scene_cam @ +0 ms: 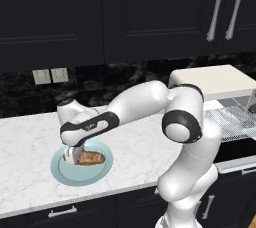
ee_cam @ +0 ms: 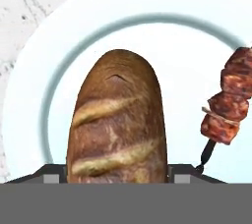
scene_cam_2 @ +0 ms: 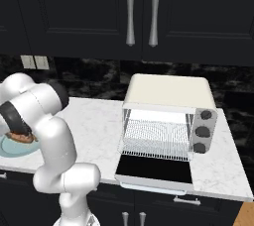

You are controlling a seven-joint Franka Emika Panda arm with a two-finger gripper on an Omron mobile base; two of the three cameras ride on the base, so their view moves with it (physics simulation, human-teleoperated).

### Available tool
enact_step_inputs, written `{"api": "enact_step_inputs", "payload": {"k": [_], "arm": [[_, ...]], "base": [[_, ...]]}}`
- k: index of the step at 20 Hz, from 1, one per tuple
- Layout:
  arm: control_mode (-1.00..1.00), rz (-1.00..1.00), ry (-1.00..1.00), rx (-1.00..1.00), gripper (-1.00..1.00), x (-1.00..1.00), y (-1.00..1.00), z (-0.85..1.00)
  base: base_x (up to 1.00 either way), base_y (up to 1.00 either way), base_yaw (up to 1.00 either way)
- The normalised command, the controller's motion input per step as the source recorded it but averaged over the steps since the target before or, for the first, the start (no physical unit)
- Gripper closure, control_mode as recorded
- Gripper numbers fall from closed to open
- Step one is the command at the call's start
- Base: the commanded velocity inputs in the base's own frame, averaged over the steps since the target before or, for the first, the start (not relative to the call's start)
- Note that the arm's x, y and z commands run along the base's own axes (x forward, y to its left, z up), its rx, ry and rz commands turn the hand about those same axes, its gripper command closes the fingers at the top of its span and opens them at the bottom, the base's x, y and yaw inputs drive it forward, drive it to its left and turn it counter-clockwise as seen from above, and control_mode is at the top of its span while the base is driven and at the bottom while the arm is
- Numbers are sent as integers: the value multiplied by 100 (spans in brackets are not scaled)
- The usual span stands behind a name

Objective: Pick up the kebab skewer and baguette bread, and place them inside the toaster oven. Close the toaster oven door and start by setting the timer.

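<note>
My end effector point(ee_cam: 117, 178) clamps the baguette point(ee_cam: 116, 120), its long axis running toward twelve o'clock; the skewer point(ee_cam: 227, 106) lies at three o'clock.

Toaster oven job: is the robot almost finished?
No, it has barely begun. The oven door is already down and the rack is bare. The gripper is at the plate, jaws on either side of the bread. The skewer lies beside it. Loading both, shutting the door and setting the timer remain.
</note>
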Motion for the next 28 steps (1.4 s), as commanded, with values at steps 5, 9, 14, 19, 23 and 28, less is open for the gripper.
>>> {"api": "enact_step_inputs", "payload": {"k": [5,9,14,19,23,28], "arm": [[-100,-1,-8,3,100,0,-67,23],[-100,-7,-2,5,100,0,-79,39],[-100,-12,0,7,100,0,-83,41],[-100,-15,0,8,100,0,-81,17],[-100,-19,0,9,100,0,-68,18],[-100,-22,0,11,100,0,-49,22]], "base": [[0,0,0],[0,0,0],[0,0,0],[0,0,0],[0,0,0],[0,0,0]]}}
